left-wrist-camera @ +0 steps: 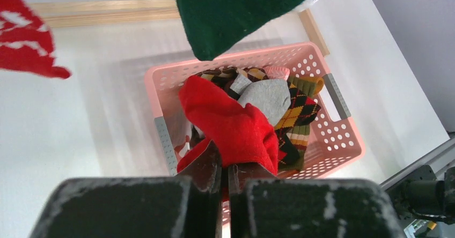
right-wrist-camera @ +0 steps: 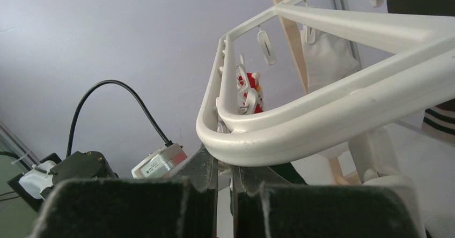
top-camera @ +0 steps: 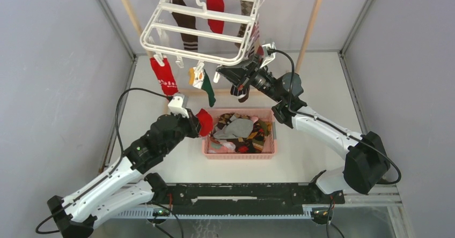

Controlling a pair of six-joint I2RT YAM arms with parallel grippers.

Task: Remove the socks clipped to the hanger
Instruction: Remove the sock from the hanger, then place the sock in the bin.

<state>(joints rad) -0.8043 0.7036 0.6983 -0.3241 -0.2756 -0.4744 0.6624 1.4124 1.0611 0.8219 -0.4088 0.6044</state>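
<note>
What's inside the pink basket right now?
Pink basket holds a sock pile: grey sock on top, argyle socks beside it. The red sock in the left jaws covers part of it; what lies beneath is hidden.

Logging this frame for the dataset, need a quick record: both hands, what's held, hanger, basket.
left hand: shut on a red sock, held over the pink basket
right hand: shut under the corner of the hanger; what it pinches is hidden
hanger load: socks clipped on, including a red patterned sock and a green-toed sock
basket contents: pile of mixed socks
</note>
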